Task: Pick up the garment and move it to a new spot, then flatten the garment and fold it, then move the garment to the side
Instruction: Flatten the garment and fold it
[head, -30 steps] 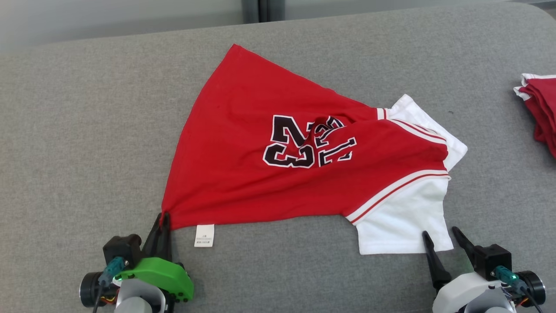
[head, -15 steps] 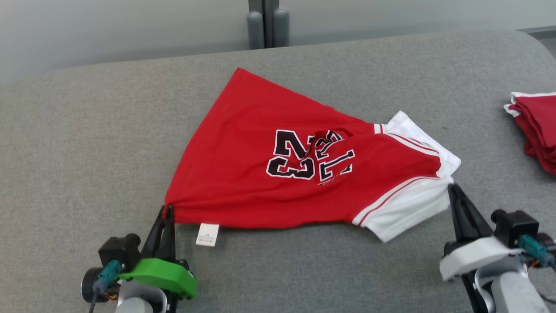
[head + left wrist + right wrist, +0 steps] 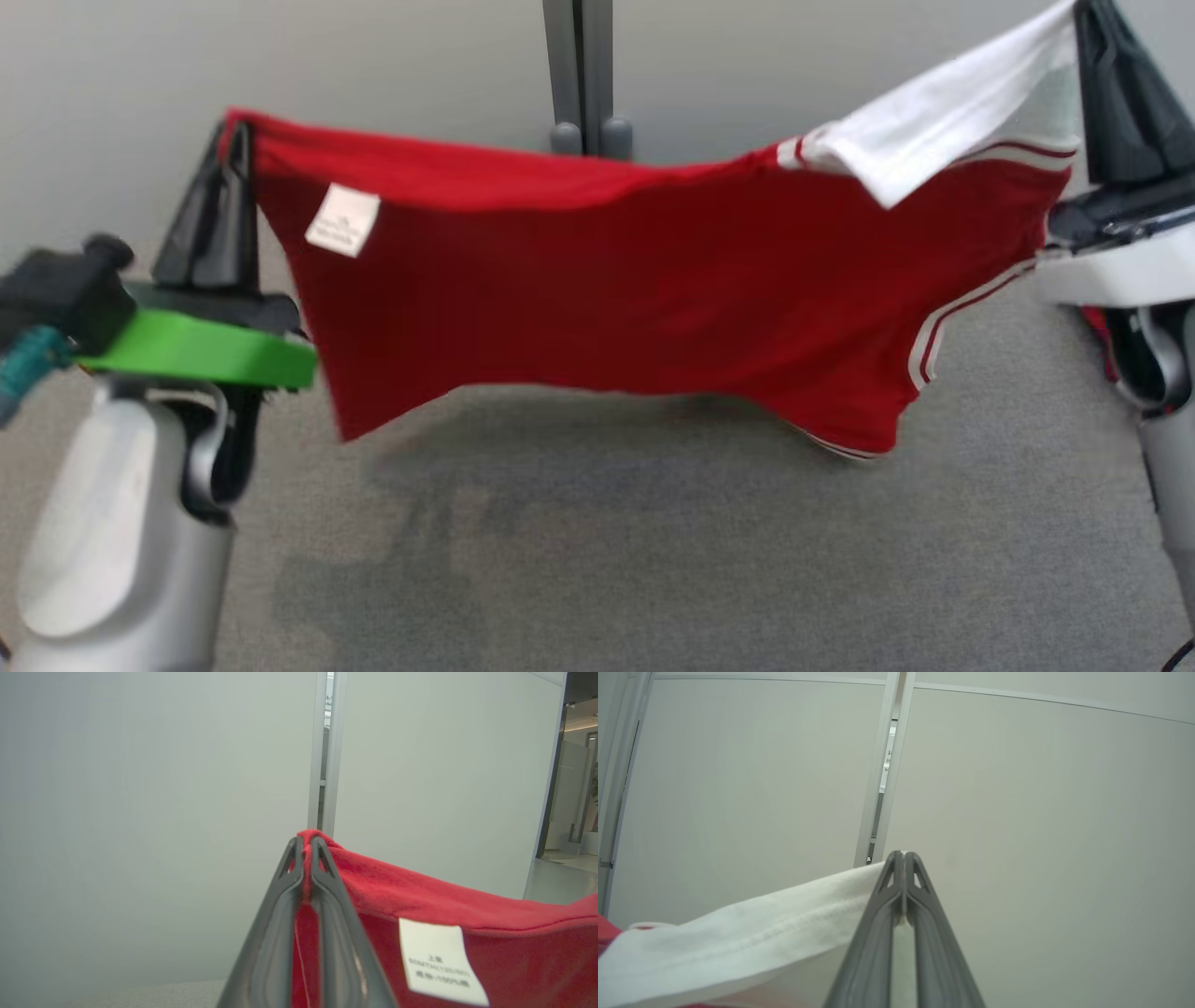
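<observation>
Hanging over grey fabric bench point(image 3: 653, 560), red-and-white short-sleeved jersey point(image 3: 607, 280) is clamped at opposite ends by left hand point(image 3: 239, 138) and right hand point(image 3: 903, 856).

Finishes: cloth, plastic, table covering
Jersey point(image 3: 607, 299): matt red knit, faintly fuzzy along the hem. White sleeve point(image 3: 738, 933): smooth cloth with a stitched seam. Tag point(image 3: 439, 961): flat white printed label. Fingers of left gripper point(image 3: 306, 844) and right gripper point(image 3: 902, 856): dark matt plastic. Green wrist cover point(image 3: 196, 350): smooth plastic, slight sheen. Table covering point(image 3: 653, 560): grey, rough-textured cloth.
</observation>
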